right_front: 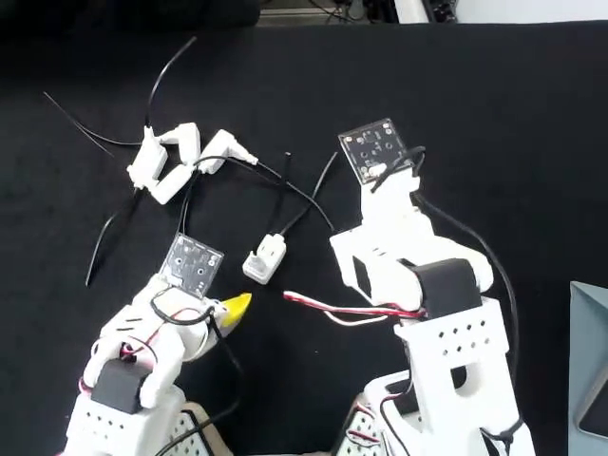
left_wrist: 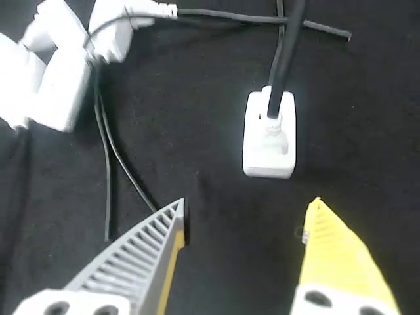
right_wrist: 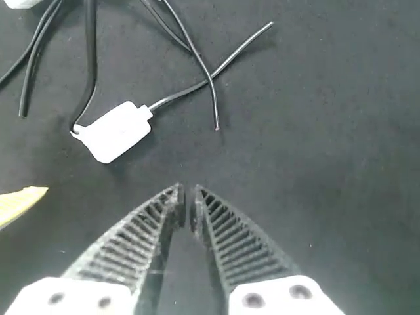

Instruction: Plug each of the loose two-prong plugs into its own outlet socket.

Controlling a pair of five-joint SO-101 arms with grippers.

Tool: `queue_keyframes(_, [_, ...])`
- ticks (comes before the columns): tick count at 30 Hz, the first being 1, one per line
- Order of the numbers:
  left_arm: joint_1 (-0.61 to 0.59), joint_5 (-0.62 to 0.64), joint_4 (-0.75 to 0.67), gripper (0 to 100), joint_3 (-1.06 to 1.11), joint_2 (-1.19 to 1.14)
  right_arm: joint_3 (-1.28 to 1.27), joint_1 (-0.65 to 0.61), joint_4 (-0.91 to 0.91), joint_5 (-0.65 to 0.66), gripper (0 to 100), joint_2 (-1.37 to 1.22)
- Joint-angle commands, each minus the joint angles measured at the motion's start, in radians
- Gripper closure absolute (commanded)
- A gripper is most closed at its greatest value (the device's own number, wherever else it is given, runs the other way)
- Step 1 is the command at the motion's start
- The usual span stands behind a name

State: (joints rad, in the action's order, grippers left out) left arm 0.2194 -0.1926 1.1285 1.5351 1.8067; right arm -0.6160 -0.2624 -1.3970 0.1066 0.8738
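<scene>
A small white socket block with a black cord running into it lies on the black cloth, just beyond my left gripper. That gripper is open, its grey finger and yellow finger wide apart with nothing between them. The same block lies flat ahead of the gap. A cluster of white sockets and plugs sits farther back to the left, one plug sticking out to the right. My right gripper is shut and empty, a short way from the block.
Thin black cords trail loosely from the cluster and the block across the cloth. A grey box stands at the right edge. The left gripper's yellow tip lies just short of the block.
</scene>
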Motion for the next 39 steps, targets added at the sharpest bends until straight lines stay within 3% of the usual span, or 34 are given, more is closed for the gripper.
queue_keyframes(1, [0.012,-0.005,-0.003,71,-0.148,-0.086,0.002,0.012,0.015,-0.011,98.7,0.021])
queue_keyframes(9, [0.018,0.003,-0.02,71,-0.409,-0.559,0.001,0.012,0.008,-0.015,98.7,0.019])
queue_keyframes(20, [0.093,0.052,-0.396,71,-0.438,-1.143,-0.024,0.006,0.012,-0.011,98.7,0.022])
queue_keyframes(34, [0.104,0.087,-0.537,72,-0.627,-1.511,-0.025,0.006,0.011,-0.009,98.7,0.022])
queue_keyframes(39, [0.093,0.083,-0.611,84,-0.641,-1.562,-0.025,0.008,0.011,-0.009,98.7,0.022])
